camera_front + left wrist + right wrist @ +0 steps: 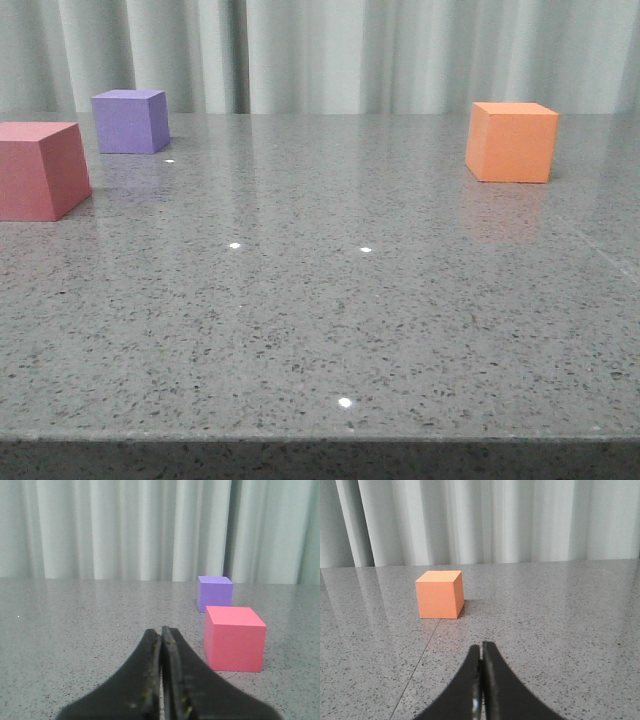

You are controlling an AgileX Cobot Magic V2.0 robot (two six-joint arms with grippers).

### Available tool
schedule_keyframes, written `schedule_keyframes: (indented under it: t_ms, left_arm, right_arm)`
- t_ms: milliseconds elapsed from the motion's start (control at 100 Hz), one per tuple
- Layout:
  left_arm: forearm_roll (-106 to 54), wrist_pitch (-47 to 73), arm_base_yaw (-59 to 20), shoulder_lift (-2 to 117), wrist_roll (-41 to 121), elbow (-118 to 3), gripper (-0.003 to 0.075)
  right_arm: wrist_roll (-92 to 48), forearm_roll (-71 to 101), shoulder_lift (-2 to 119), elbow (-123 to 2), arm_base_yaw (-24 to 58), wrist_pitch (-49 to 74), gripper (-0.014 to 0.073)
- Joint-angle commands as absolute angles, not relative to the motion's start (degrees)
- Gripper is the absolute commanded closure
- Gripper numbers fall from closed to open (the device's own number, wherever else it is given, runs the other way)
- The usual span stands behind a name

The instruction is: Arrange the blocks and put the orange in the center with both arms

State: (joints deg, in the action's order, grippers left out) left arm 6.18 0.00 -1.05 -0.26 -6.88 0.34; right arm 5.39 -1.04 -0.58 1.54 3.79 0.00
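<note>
On the grey speckled table the orange cube (511,141) stands at the far right. The pink-red cube (40,170) is at the left edge, with the purple cube (130,121) just behind it. Neither arm shows in the front view. My left gripper (161,632) is shut with nothing in it; the pink-red cube (234,637) and the purple cube (214,593) lie ahead of it, off to one side and apart from the fingers. My right gripper (482,647) is shut and empty, with the orange cube (440,594) a short way ahead, not touching.
A pale pleated curtain (330,55) closes off the far side of the table. The table's front edge (320,438) runs across the bottom of the front view. A thin seam (417,662) crosses the tabletop near the right gripper.
</note>
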Motion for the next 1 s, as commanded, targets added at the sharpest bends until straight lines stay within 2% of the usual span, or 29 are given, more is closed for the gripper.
schedule_keyframes:
  t_ms: [0,340,500,710,990]
  left_arm:
    - [6.1,-4.6,-1.0,-2.1,-7.5,2.8,0.0741]
    - [6.1,-4.6,-1.0,-2.1,-7.5,2.8,0.0741]
    - [6.1,-4.6,-1.0,-2.1,-7.5,2.8,0.0741]
    - [6.1,-4.6,-1.0,-2.1,-7.5,2.8,0.0741]
    - [6.1,-4.6,-1.0,-2.1,-7.5,2.8,0.0741]
  right_arm:
    - [5.4,-1.3,-1.7,0.9,3.5,-4.7,0.0662]
    - [5.4,-1.3,-1.7,0.7,3.5,-6.9,0.0662]
    - [5.4,0.0,-1.6,-3.8,3.5,-4.5,0.0662]
    - [5.4,0.0,3.0,-17.7,3.5,12.9,0.0662]
    - [5.4,1.0,19.8,-37.3,3.5,39.3,0.0662]
